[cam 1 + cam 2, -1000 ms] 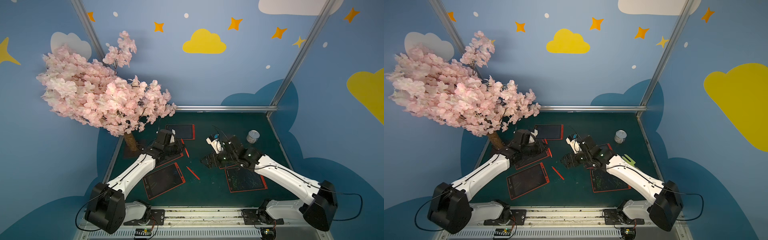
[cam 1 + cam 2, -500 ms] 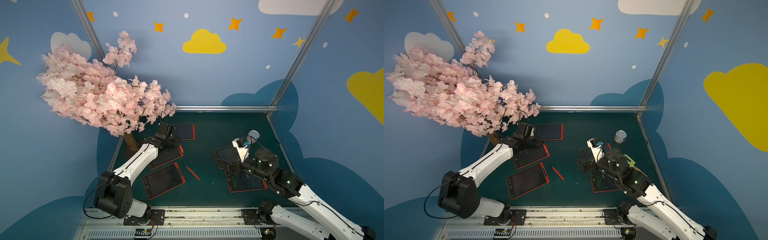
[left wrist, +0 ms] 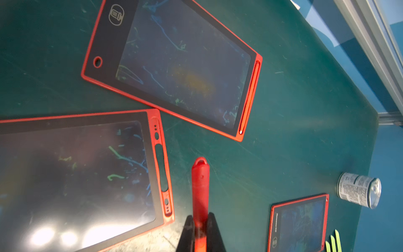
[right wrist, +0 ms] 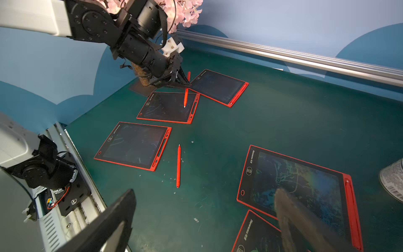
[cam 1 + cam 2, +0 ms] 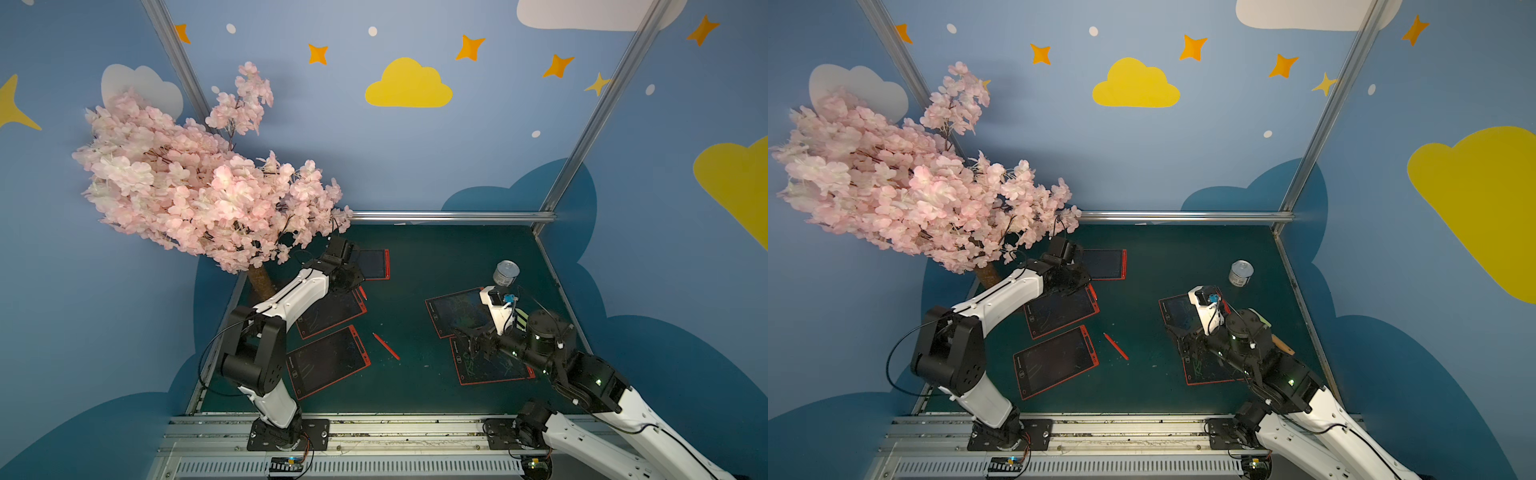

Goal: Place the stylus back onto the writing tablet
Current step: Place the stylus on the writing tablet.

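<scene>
Though partly cut off, the left pincer [image 3: 200, 217] clamps a stylus [image 3: 200, 185]; the right pincer [image 4: 206, 193] gapes, blurred.

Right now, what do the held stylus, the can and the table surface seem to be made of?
Stylus: likely plastic, smooth matte red, moulded loop at its end.
Can: probably metal, shiny rim, printed label.
Table: dark green mat, dull, scratched; material unclear.

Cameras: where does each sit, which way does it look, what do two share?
Both top views: high above the front, looking down at the table; left arm and right arm show.
Left wrist: behind the left gripper, shut on the stylus, facing tablets.
Right wrist: behind the open right gripper, facing the left arm.
Shared: both wrist views show the can.
</scene>
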Robot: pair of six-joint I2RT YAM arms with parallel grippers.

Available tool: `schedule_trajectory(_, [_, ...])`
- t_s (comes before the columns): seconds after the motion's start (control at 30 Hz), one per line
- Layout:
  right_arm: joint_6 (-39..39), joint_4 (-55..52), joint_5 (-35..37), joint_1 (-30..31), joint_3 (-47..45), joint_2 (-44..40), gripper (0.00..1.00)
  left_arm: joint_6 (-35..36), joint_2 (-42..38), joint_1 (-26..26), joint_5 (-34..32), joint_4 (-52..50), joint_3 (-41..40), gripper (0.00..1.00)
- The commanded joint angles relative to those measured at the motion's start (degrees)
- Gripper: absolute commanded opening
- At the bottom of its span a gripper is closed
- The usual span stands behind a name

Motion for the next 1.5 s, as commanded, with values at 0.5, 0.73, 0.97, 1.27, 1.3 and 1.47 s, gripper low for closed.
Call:
schedule_trajectory(0.5, [2.5, -3.4, -1.9, 0.0, -1.9, -5.2, 0.97, 0.9, 12.9, 1.9, 2.1, -5.7, 8.4, 0.05])
schedule_trajectory(0.73, [3.0, -4.3, -1.5, 0.1, -1.9, -3.3, 0.96, 2.1, 14.3, 2.7, 3.0, -6.8, 9.0, 0.05])
schedule_trajectory(0.97, [2.7, -4.5, -1.0, 0.1, -1.7, -3.3, 0.96, 3.1, 15.0, 2.9, 2.9, -7.8, 9.0, 0.05])
schedule_trajectory(1.27, [2.5, -4.4, -1.5, 0.0, -1.6, -2.8, 0.96, 3.5, 16.4, 2.9, 3.0, -7.6, 9.8, 0.05])
schedule_trajectory(1.3, [2.5, -4.3, -1.5, 0.1, -1.6, -2.9, 0.96, 3.8, 16.6, 2.9, 2.8, -8.0, 10.1, 0.05])
schedule_trajectory(1.47, [2.6, -4.2, -1.3, 0.1, -1.7, -3.1, 0.96, 4.6, 17.2, 2.9, 2.0, -8.6, 10.6, 0.05])
